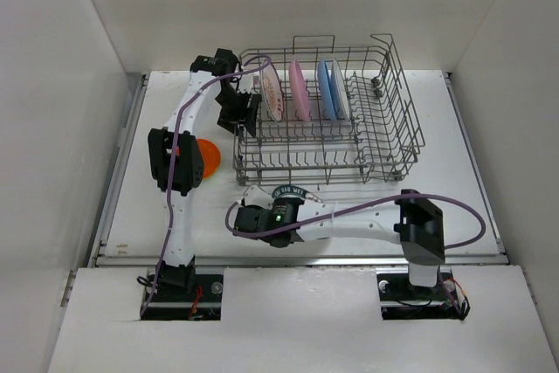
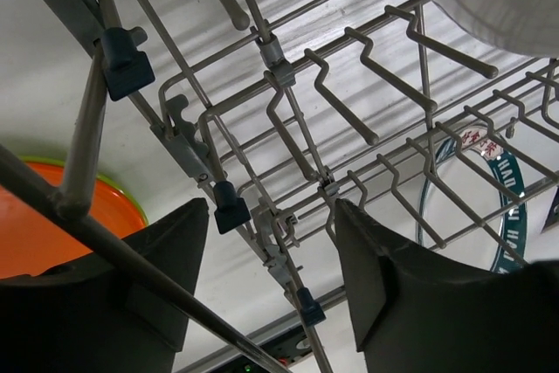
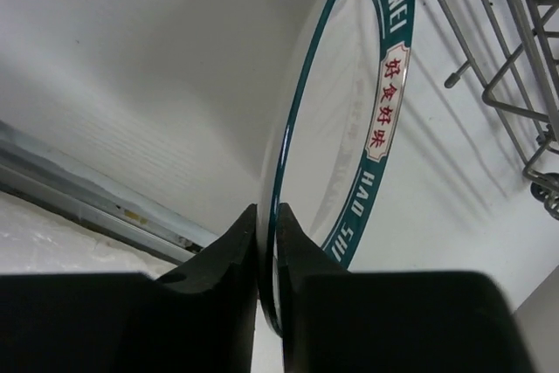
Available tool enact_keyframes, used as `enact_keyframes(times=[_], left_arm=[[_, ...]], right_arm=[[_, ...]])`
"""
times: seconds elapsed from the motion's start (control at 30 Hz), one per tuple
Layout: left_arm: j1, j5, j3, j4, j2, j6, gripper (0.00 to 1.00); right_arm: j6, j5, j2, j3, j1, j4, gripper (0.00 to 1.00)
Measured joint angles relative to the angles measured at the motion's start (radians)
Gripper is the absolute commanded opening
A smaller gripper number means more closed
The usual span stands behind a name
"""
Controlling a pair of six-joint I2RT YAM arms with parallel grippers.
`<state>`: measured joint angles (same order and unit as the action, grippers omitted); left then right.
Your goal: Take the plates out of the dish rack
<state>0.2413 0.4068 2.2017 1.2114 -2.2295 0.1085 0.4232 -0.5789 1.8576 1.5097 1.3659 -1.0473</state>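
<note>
From above, the dish rack (image 1: 376, 115) holds a sunburst plate (image 1: 272, 92), a pink plate (image 1: 300, 91) and a blue plate (image 1: 330, 89) upright. An orange plate (image 1: 210, 156) lies flat on the table to its left. The left gripper (image 1: 251, 111) is at the rack's left end.

Left wrist: jaws apart, gripping nothing (rack wires cross the view).

Right wrist: the right gripper (image 3: 266, 224) is pinched onto the rim of a teal-rimmed white plate (image 3: 349, 128), just outside the rack.
</note>
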Motion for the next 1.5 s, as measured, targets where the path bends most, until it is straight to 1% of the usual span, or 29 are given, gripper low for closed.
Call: enact_keyframes(times=[0.07,0.13,0.23,0.37,0.47,0.5,0.53,0.6,0.63,0.73,0.77,0.8,0.83,0.9,0.93,0.97,1.03,1.1,1.13,1.17,1.2,1.23,1.3,1.37,1.5], left_arm=[[0.0,-0.001,0.0,-0.001,0.001,0.0,0.6],[0.0,-0.002,0.0,-0.002,0.002,0.0,0.6],[0.0,-0.003,0.0,-0.003,0.004,0.0,0.6],[0.0,-0.004,0.0,-0.003,0.005,0.0,0.61],[0.0,-0.008,0.0,-0.003,0.006,0.0,0.61],[0.0,-0.009,0.0,-0.003,0.007,0.0,0.63],[0.0,-0.012,0.0,-0.003,0.007,0.0,0.64],[0.0,-0.02,0.0,-0.003,0.013,0.0,0.66],[0.0,-0.024,0.0,-0.003,0.016,0.0,0.69],[0.0,-0.039,0.0,-0.003,0.031,0.0,0.69],[0.0,-0.043,0.0,-0.004,0.037,0.0,0.7],[0.0,-0.047,0.0,-0.005,0.043,-0.001,0.72],[0.0,-0.05,0.0,-0.006,0.05,-0.001,0.72],[0.0,-0.054,0.0,-0.008,0.064,-0.001,0.8],[0.0,-0.058,0.0,-0.011,0.073,-0.001,0.8],[0.0,-0.062,0.0,-0.012,0.081,-0.001,0.82],[0.0,-0.072,0.0,-0.016,0.1,-0.001,0.87],[0.0,-0.084,0.0,-0.023,0.118,-0.001,0.92],[0.0,-0.09,0.0,-0.026,0.127,-0.001,0.96],[0.0,-0.097,0.0,-0.029,0.135,-0.001,1.0],[0.0,-0.103,0.0,-0.032,0.143,-0.001,1.0],[0.0,-0.111,0.0,-0.035,0.152,-0.001,1.0],[0.0,-0.132,0.0,-0.041,0.171,-0.001,1.0],[-0.001,-0.156,0.0,-0.05,0.193,-0.001,1.0],[-0.014,-0.206,-0.021,-0.097,0.262,-0.029,1.0]], right_arm=[[0.006,0.003,0.015,0.001,0.003,0.01,0.42],[0.015,0.027,0.028,0.0,0.002,0.036,0.44],[0.019,0.058,0.045,-0.002,0.0,0.066,0.52],[0.022,0.089,0.051,-0.003,0.0,0.09,0.55],[0.021,0.106,0.047,-0.003,0.0,0.1,0.61],[0.021,0.115,0.042,-0.004,0.0,0.102,0.62],[0.018,0.124,0.034,-0.005,0.0,0.106,0.67],[0.01,0.149,0.006,-0.003,0.0,0.112,0.7],[0.002,0.166,-0.012,0.0,0.0,0.113,0.73],[-0.02,0.217,-0.084,0.027,0.0,0.123,0.85],[-0.029,0.236,-0.119,0.036,-0.005,0.138,0.92],[-0.037,0.255,-0.161,0.045,-0.008,0.157,0.96],[-0.042,0.273,-0.208,0.05,-0.016,0.183,1.0],[-0.054,0.3,-0.313,0.058,-0.051,0.233,1.0],[-0.057,0.307,-0.365,0.066,-0.087,0.26,1.0],[-0.057,0.306,-0.408,0.074,-0.126,0.285,1.0],[-0.056,0.288,-0.489,0.102,-0.252,0.334,1.0],[-0.054,0.25,-0.521,0.14,-0.384,0.359,1.0],[-0.054,0.237,-0.523,0.163,-0.449,0.37,1.0],[-0.054,0.24,-0.517,0.184,-0.526,0.377,0.98],[-0.055,0.248,-0.502,0.201,-0.589,0.38,0.95],[-0.058,0.263,-0.478,0.222,-0.655,0.383,0.86],[-0.07,0.299,-0.414,0.255,-0.761,0.384,0.74],[-0.081,0.338,-0.332,0.282,-0.84,0.386,0.66],[-0.105,0.426,-0.188,0.291,-0.938,0.387,0.66]])
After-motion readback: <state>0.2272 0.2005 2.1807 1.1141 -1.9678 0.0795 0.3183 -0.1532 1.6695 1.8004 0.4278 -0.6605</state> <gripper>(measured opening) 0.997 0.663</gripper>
